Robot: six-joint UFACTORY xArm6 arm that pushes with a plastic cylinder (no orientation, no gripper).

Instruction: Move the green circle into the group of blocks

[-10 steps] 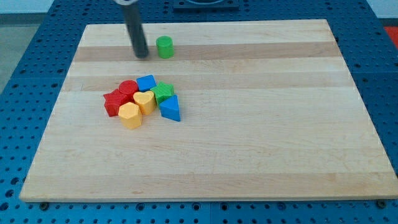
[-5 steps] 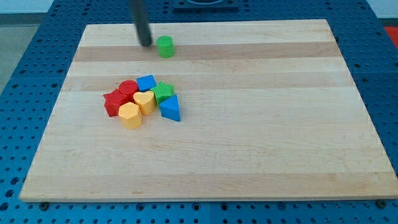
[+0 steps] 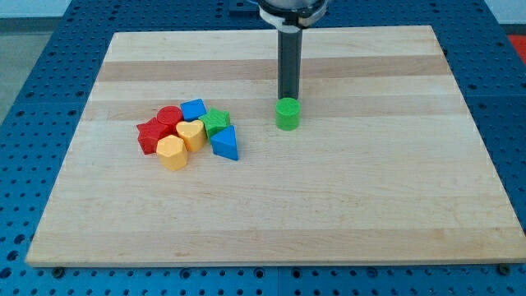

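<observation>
The green circle [image 3: 288, 114] stands on the wooden board [image 3: 370, 181], right of the group of blocks. My tip [image 3: 288, 99] is just above the circle in the view, touching or nearly touching its top side. The group lies at the view's left: a red circle [image 3: 169, 117], a red star [image 3: 150, 136], a blue block [image 3: 194, 109], a green star [image 3: 217, 122], a yellow heart [image 3: 191, 134], a yellow hexagon [image 3: 172, 152] and a blue triangle [image 3: 224, 143]. A gap of bare board separates the green circle from the green star.
The board rests on a blue perforated table [image 3: 33, 99]. The arm's body [image 3: 292, 6] shows at the view's top above the rod.
The green circle has moved from the board's upper left down and to the right. My tip has gone from the circle's left to just above it. The group has not moved.
</observation>
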